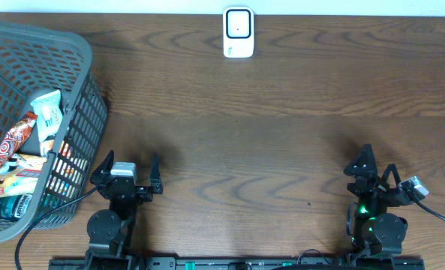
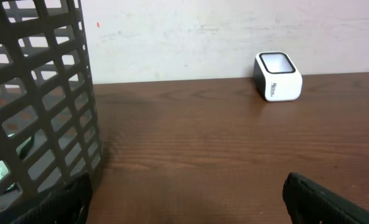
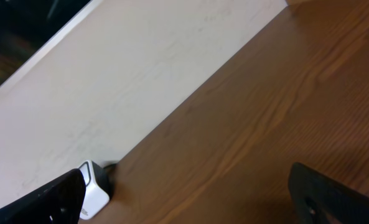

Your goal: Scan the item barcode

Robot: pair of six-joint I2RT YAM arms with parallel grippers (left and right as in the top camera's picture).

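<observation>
— Where do we find the colourful snack packets (image 1: 16, 146)?
— Near left, inside the grey plastic lattice basket (image 1: 87, 112). The white box-shaped scanner (image 1: 238, 32) stands far centre.
— Our grippers?
— The left gripper (image 1: 130, 166) and right gripper (image 1: 376, 169) have jaws released, grasping nothing.

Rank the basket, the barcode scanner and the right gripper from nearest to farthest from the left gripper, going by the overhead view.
1. Gray basket: close beside the left gripper, on its left.
2. White barcode scanner: far back, toward the middle.
3. Right gripper: across on the right, at the near edge.
</observation>
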